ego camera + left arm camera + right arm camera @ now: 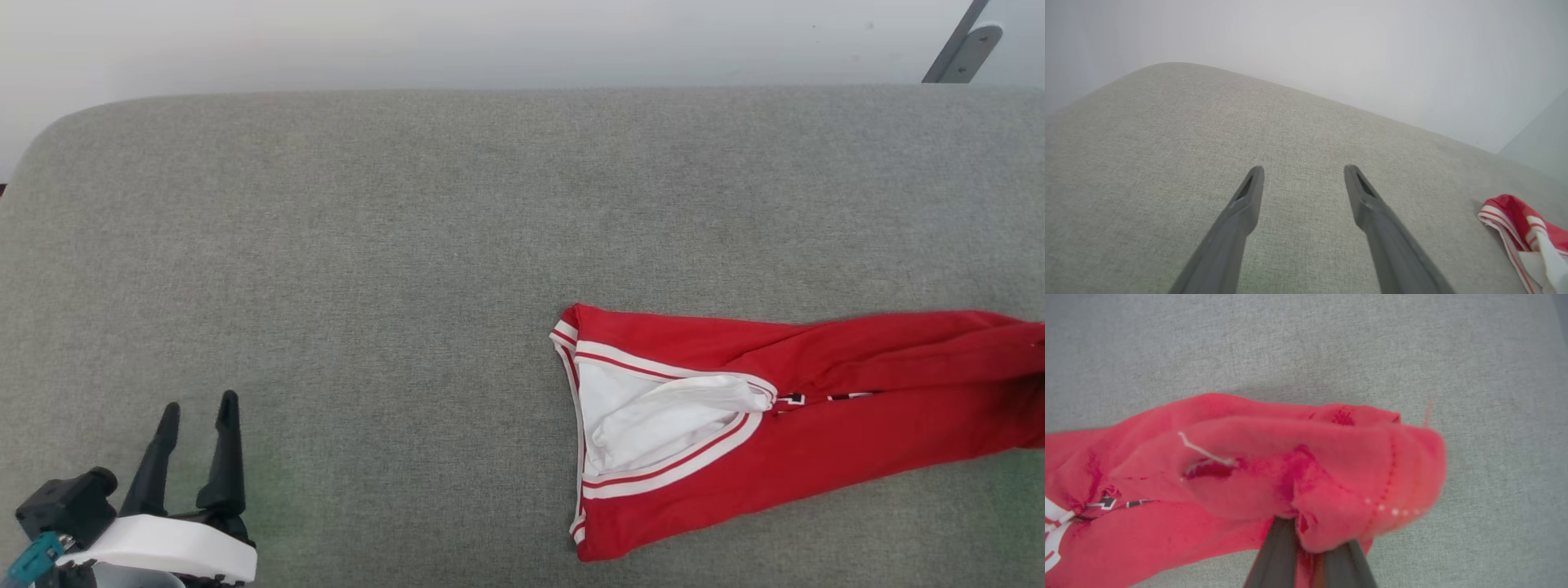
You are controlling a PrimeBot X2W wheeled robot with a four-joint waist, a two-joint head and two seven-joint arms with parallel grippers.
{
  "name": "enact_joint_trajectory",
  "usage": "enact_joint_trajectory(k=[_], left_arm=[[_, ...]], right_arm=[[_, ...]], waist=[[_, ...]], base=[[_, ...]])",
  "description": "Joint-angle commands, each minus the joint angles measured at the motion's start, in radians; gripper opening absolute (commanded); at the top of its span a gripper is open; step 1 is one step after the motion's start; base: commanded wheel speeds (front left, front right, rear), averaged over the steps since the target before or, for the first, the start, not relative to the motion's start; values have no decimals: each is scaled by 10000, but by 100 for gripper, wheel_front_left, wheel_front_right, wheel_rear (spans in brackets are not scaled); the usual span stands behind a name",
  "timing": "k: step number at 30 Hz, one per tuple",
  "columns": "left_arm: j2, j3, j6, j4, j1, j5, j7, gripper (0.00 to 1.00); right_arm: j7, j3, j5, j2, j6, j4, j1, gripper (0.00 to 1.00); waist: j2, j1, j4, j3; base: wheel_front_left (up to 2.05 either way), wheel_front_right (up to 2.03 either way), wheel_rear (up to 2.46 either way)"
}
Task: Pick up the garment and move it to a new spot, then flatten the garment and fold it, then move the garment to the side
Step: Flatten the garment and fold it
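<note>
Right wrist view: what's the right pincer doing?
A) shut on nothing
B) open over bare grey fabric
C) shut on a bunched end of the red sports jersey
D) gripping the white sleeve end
C: the right pincer has its dark fingers closed together, with the red sports jersey with white striped trim bunched between and over them.

Open grey padded surface (392, 212) stretches across the left and far side, around the left gripper (200, 402). The red jersey (816, 441) sprawls across the near right, lying in the way there.
</note>
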Motion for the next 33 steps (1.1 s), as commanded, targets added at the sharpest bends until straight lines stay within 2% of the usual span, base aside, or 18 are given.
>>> enact_joint_trajectory(k=[1, 5, 11, 12, 18, 23, 29, 30, 32, 33], left_arm=[[-99, 78, -66, -109, 162, 152, -46, 100], [-101, 12, -56, -379, 260, 117, -46, 100], [-146, 20, -59, -557, 359, 28, -48, 100], [-146, 20, -59, -557, 359, 28, -48, 100], [-211, -125, -61, -607, 226, -24, -47, 100], [-229, -368, -61, -581, 92, -39, -47, 100], [-280, -558, -62, -494, -46, -158, -47, 100], [-299, -571, -62, -482, -48, -184, -47, 100], [-303, -591, -62, -464, -35, -198, -47, 100], [-320, -563, -62, -449, -7, -233, -47, 100]], right_arm=[[6, -76, -40, 41, -1, 35, -164, 0], [224, 62, 192, 286, -1, -553, -123, 0], [740, 744, 897, 865, -1, -2694, 420, 0], [740, 744, 897, 865, -1, -2694, 420, 0], [1058, 1964, 989, 1489, -1, -4332, 707, 0], [944, 3036, 834, 2061, -1, -4542, 410, 0], [641, 4227, 739, 2484, -1, -3760, -16, 0], [554, 4343, 738, 2517, -1, -3621, -100, 26], [346, 4560, 819, 2547, -1, -3477, -245, 100], [295, 4608, 883, 2507, -1, -3408, -254, 100]], waist=[[-1, 0, -36, -3], [-1, 0, -98, -39], [-1, 0, -128, -50], [-1, 0, -128, -50], [-1, 0, 59, -43], [-1, 0, 385, -25], [-1, 0, 759, -61], [-1, 0, 796, -79], [-1, 0, 849, -115], [-1, 0, 863, -147]], base=[[0, 0, 0], [0, 0, 0], [0, 0, 0], [0, 0, 0], [0, 0, 0], [0, 0, 0], [0, 0, 0], [0, 0, 0], [0, 0, 0], [0, 0, 0]])
